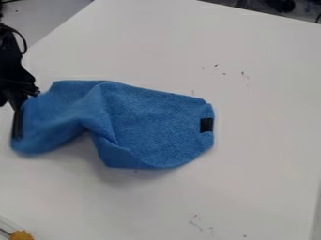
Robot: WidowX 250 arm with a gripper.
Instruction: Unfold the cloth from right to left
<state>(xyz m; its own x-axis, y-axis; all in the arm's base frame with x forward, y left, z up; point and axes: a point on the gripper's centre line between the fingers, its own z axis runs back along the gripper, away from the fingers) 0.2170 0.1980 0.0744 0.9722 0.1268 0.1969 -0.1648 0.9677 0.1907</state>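
At the left edge of the camera view, the black gripper (pixel 19 123) points down, shut on the left end of the blue cloth (pixel 156 124). That end looks raised off the table, and a fold runs down the cloth's middle, with shadow below it. The right part lies fairly flat, its lower edge curled over. A small black patch marks the cloth's right edge. The cloth hides part of the gripper's tip.
The white table (pixel 251 154) has a back edge near the top and a right edge at the lower right. An orange object (pixel 22 235) is at the lower left corner. Dark items (pixel 276 5) stand beyond the back edge.
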